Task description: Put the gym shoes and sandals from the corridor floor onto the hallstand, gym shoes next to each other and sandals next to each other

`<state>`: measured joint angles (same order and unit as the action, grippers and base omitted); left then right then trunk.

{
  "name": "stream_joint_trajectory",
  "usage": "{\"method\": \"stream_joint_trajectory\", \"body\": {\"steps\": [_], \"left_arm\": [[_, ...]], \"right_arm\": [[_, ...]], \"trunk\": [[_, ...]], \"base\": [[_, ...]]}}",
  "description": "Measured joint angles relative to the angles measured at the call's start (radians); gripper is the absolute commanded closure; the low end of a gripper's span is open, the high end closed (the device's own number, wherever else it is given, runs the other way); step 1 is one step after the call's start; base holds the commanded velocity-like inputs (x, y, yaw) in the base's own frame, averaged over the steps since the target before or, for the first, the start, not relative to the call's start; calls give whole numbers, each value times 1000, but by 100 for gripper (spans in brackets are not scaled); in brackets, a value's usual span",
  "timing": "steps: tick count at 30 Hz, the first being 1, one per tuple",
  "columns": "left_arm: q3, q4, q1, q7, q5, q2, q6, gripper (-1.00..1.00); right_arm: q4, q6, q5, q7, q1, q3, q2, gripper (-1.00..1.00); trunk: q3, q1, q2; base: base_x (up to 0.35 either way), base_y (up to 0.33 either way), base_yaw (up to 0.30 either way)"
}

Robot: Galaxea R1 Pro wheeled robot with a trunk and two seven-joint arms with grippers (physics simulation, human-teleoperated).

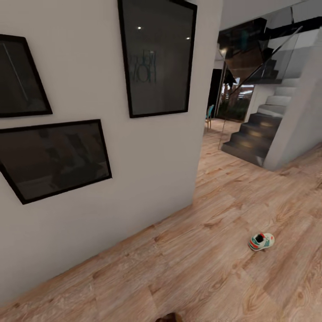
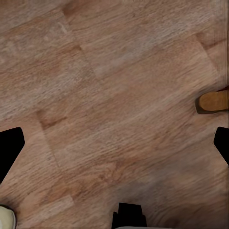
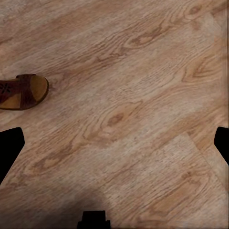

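One white gym shoe (image 1: 261,241) with green stripes and a red-orange patch lies alone on the corridor floor (image 1: 214,268) to the right. A dark brown bit of a sandal (image 1: 169,318) pokes in at the head view's lower edge. The left gripper (image 2: 114,148) hangs open over bare planks, its dark fingertips (image 2: 9,149) far apart; a tan sandal end (image 2: 213,101) and a pale rounded shoe part (image 2: 5,217) sit at the picture's edges. The right gripper (image 3: 114,148) is also open above the floor, apart from a brown strappy sandal (image 3: 21,91). The hallstand is out of view.
A white wall (image 1: 147,170) with three black-framed pictures (image 1: 156,58) stands close on the left and ends at a corner. Beyond it the wood floor runs on to dark stairs (image 1: 255,134) with a glass railing at the back right.
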<state>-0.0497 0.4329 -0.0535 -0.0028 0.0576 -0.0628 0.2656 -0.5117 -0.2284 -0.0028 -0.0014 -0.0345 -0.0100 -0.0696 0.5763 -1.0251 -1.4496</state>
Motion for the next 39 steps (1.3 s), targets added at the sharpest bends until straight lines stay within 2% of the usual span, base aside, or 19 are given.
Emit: {"method": "stream_joint_trajectory", "body": {"steps": [12, 39], "left_arm": [[-1, 0, 0, 0, 0, 0, 0, -100], [0, 0, 0, 0, -1, 0, 0, -100]], "right_arm": [[-1, 0, 0, 0, 0, 0, 0, -100], [-3, 0, 0, 0, 0, 0, 0, -100]], "trunk": [[0, 0, 0], [0, 0, 0]], "base": [[0, 98, -269], [0, 4, -269]]}}
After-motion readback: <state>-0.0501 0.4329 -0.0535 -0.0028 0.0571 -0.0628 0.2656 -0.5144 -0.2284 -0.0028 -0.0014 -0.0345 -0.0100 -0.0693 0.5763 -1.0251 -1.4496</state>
